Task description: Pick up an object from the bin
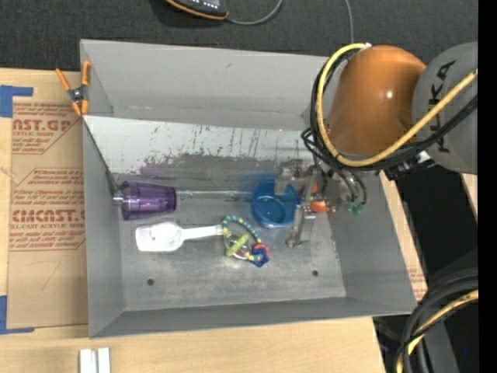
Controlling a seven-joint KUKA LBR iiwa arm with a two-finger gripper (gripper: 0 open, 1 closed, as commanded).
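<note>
My gripper (296, 203) hangs low at the right of the bin's floor, open. One finger (298, 230) points toward the front and the other (290, 174) toward the back. A blue round cup (269, 205) lies right against the fingers on their left, its right edge reaching into the gap between them. A small toy of multi-coloured beads and rings (245, 243) lies just in front of the cup and to its left.
A white plastic scoop (165, 237) lies left of the bead toy, its handle pointing at it. A translucent purple cup (147, 200) rests on its side near the left wall. The orange-covered wrist and its cables overhang the bin's right rear corner.
</note>
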